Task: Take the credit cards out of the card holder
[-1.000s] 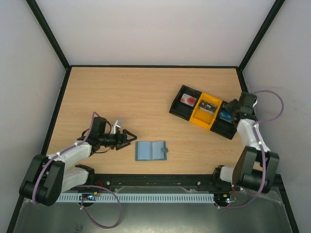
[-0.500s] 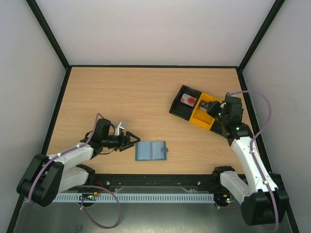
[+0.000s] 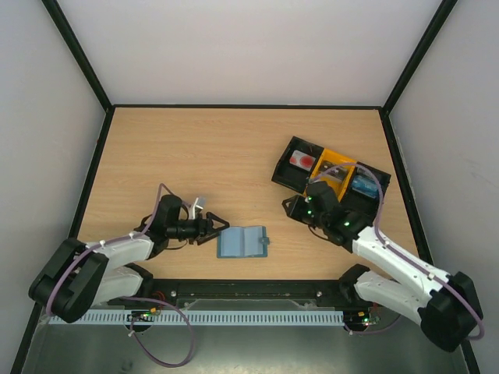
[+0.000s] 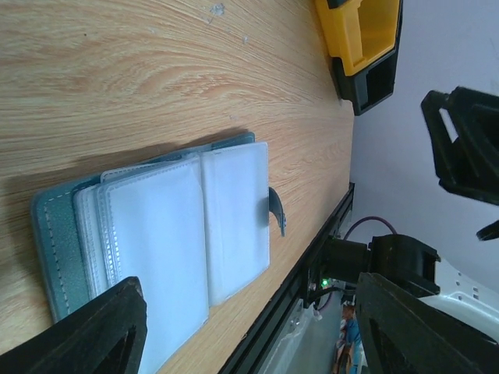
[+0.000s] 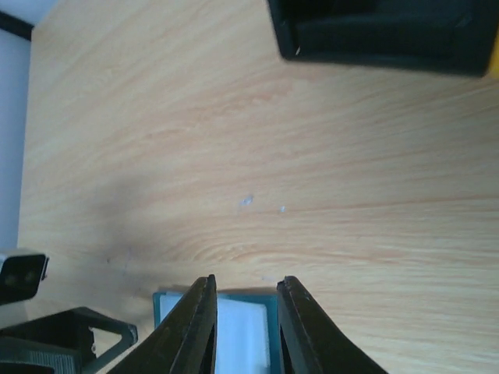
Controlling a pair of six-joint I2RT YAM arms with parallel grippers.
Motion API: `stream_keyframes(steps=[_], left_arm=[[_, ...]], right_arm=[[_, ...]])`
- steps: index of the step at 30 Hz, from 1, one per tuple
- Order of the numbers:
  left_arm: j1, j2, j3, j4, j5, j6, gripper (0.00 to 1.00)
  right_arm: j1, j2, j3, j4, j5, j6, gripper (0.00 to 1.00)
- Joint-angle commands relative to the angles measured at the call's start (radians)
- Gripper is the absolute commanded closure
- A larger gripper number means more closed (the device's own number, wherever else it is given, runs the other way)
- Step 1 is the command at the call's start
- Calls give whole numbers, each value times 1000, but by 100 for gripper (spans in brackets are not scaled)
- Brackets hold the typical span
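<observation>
The grey-blue card holder (image 3: 242,242) lies open and flat on the table, its tab to the right. In the left wrist view the card holder (image 4: 156,222) shows pale clear sleeves, and I cannot make out any cards in them. My left gripper (image 3: 219,229) is wide open at the holder's left edge, and in its own view (image 4: 248,296) its fingers straddle the holder. My right gripper (image 3: 290,205) hangs above the table up and right of the holder, its jaws slightly apart and empty. Between its fingers (image 5: 244,300) I see the holder's top edge (image 5: 238,327).
The black-and-yellow three-compartment tray (image 3: 282,173) stands at the back right, with a red-and-white card (image 3: 302,160), a grey item (image 3: 336,171) and a blue one (image 3: 361,185) in it. It also shows in the wrist views (image 4: 362,35) (image 5: 382,31). The table's front rail (image 3: 257,287) runs just below the holder.
My right arm has swung left from the tray's right end toward the card holder. My left gripper has moved right, up to the holder's left edge.
</observation>
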Motion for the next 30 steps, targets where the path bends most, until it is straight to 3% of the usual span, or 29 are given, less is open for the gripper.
stream_keyframes(steps=[1,13,21,30], left_arm=[[-17,45,-19,110,-4,-28,25],[-20,153,-62,231,-8,-58,26],[-18,162,-79,240,-27,-42,31],[-19,187,-77,245,-31,-31,36]], right_arm=[[140,81,-12,91,79,85,77],[450,385,34,343,141,192,73],[487,553,37,468,98,214,76],[495,618,-15,555,79,237,77]])
